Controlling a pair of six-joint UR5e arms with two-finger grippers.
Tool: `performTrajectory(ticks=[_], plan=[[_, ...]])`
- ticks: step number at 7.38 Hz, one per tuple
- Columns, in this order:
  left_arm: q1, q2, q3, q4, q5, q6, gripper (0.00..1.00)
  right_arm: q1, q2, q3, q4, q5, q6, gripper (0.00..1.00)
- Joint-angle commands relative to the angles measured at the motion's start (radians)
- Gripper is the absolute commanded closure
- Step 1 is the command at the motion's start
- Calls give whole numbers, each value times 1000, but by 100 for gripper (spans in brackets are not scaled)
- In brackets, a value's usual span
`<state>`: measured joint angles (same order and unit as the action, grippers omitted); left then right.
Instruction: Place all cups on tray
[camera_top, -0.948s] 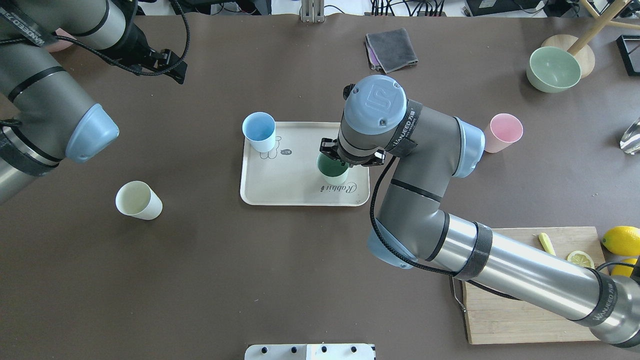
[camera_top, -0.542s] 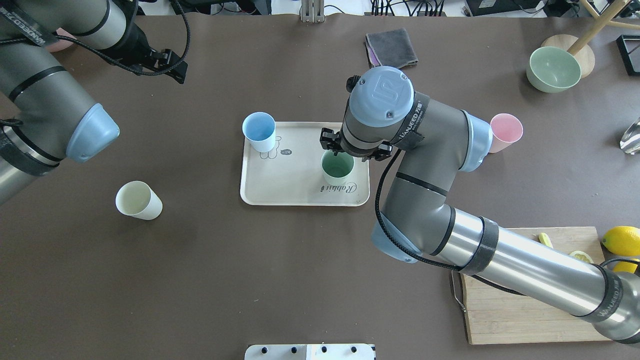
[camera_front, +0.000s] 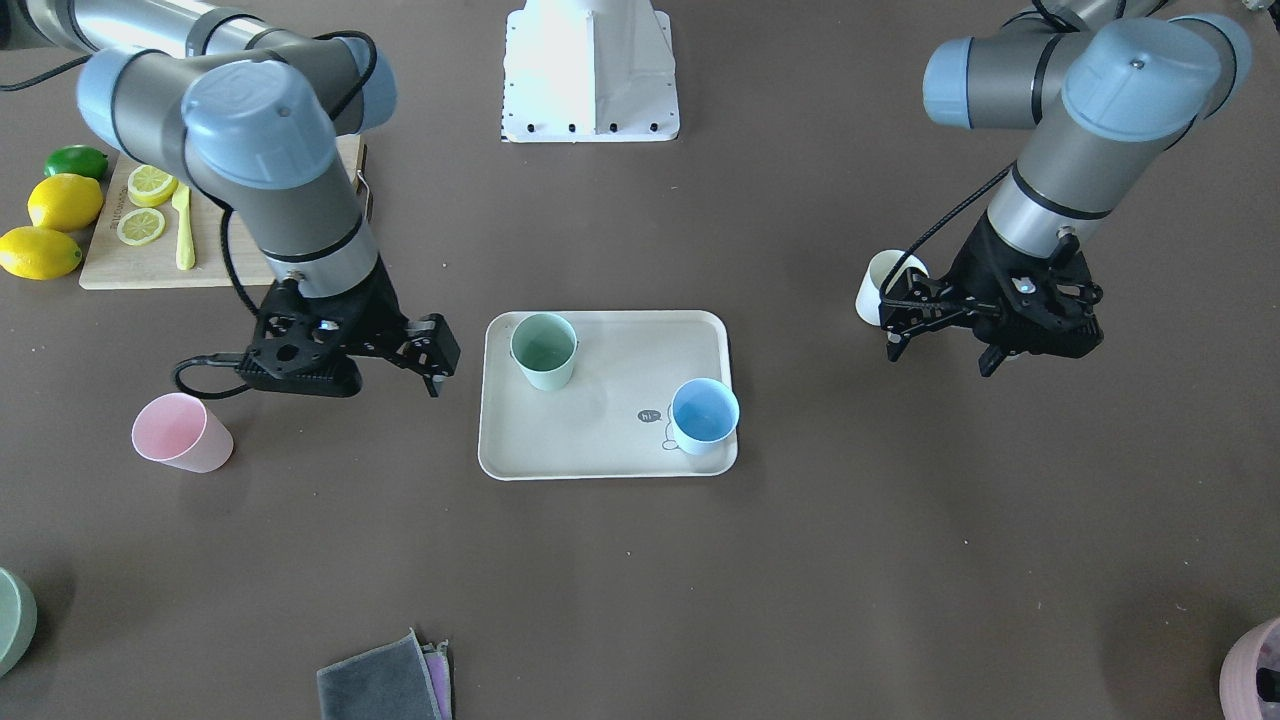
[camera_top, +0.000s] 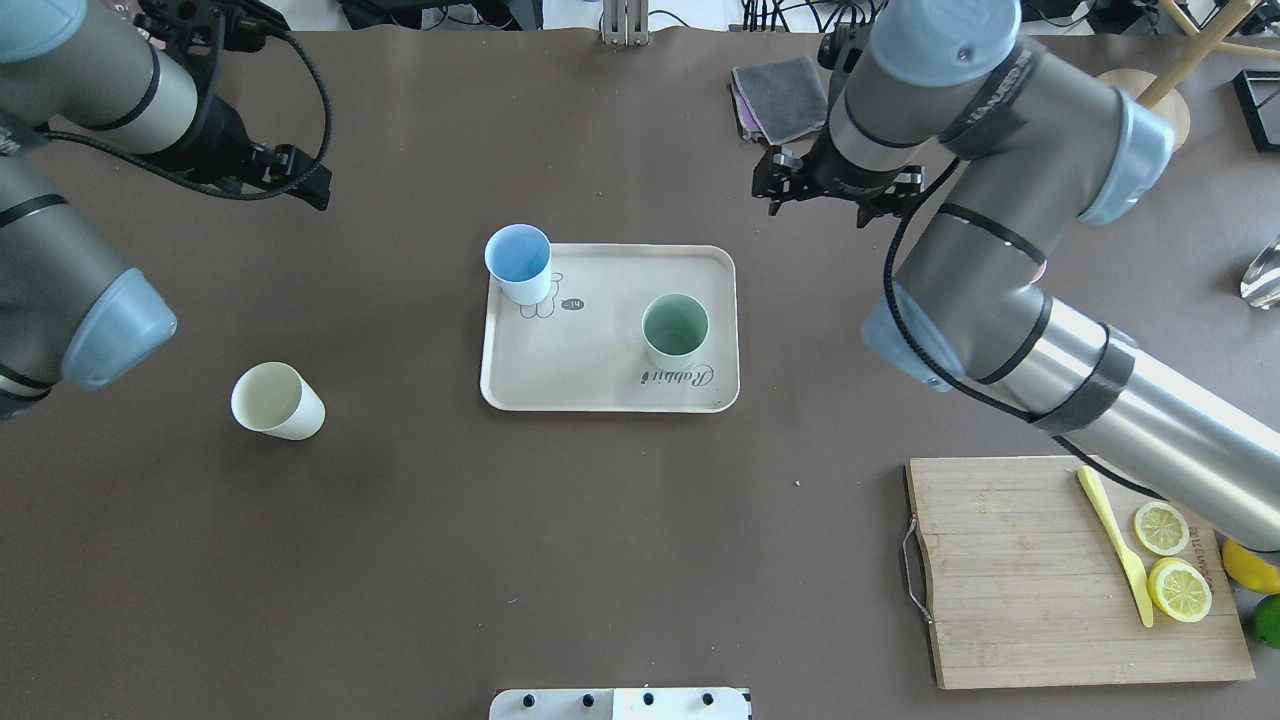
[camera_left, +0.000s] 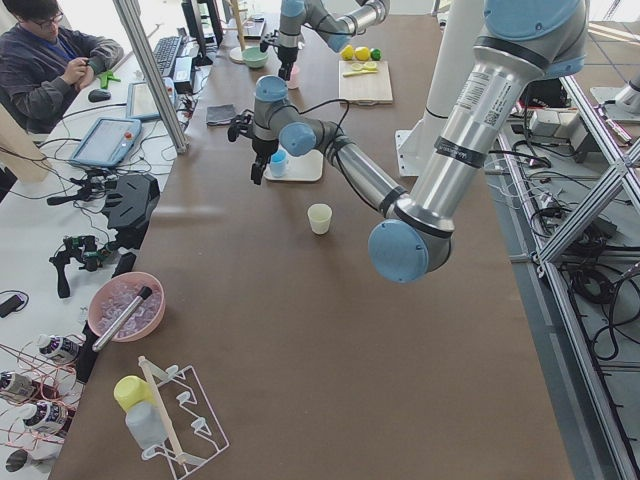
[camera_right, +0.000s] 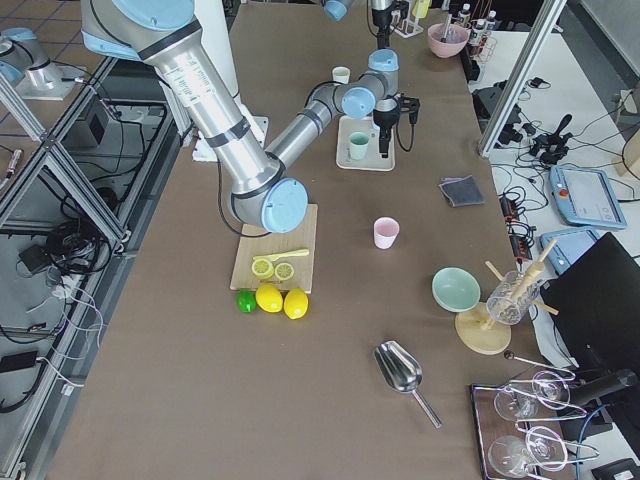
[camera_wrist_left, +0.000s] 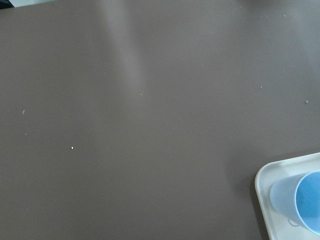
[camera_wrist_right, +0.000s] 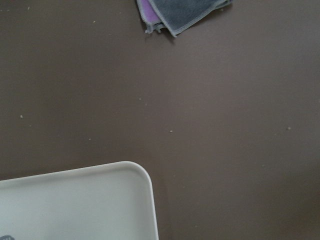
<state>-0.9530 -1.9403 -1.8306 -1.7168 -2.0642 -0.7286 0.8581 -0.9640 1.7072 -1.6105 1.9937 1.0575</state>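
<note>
The beige tray (camera_top: 590, 360) lies mid-table and also shows in the front view (camera_front: 610, 400). The mint green cup (camera_top: 675, 330) and the light blue cup (camera_top: 518, 262) stand upright on it. The cream-white cup (camera_top: 276, 400) stands on the table to the left. The pink cup (camera_front: 180, 432) stands on the table to the right, almost hidden by my right arm in the overhead view. My right gripper (camera_front: 430, 375) is open and empty, raised between the tray and the pink cup. My left gripper (camera_front: 938, 358) is open and empty, raised beyond the cream-white cup (camera_front: 880, 285).
A bamboo cutting board (camera_top: 1020, 580) with lemon slices and a yellow knife lies at the near right, lemons beside it. A grey cloth (camera_top: 780, 95) lies at the far side. A green bowl (camera_right: 457, 288) stands far right, a pink bowl (camera_front: 1255, 670) far left.
My right gripper let go of the green cup, which now stands free on the tray, then rose and swung a little to the right. My left arm drew back slightly.
</note>
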Motion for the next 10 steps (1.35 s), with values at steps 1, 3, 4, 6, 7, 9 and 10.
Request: performTrajectory(ticks=[1,3,4,6,7,9,10], plan=[[46,233,-53,-198,1,-5,1,167,-192,122,-23,138,-283,0],[101,355,-49,-344,-1,-79,1,223,-265,167,-22,152,-390,0],[150,357,-46,-383,1,-171,1,225,-266,172,-22,152,-390,0],[194,345,-27,-391,13,-201,2,225,-268,175,-22,151,-392,0],[197,342,-1,-398,33,-199,8,225,-268,175,-22,151,-390,0],[198,333,36,-420,50,-192,74,225,-269,175,-22,149,-390,0],[201,328,36,-420,50,-192,100,223,-269,175,-22,148,-390,0]])
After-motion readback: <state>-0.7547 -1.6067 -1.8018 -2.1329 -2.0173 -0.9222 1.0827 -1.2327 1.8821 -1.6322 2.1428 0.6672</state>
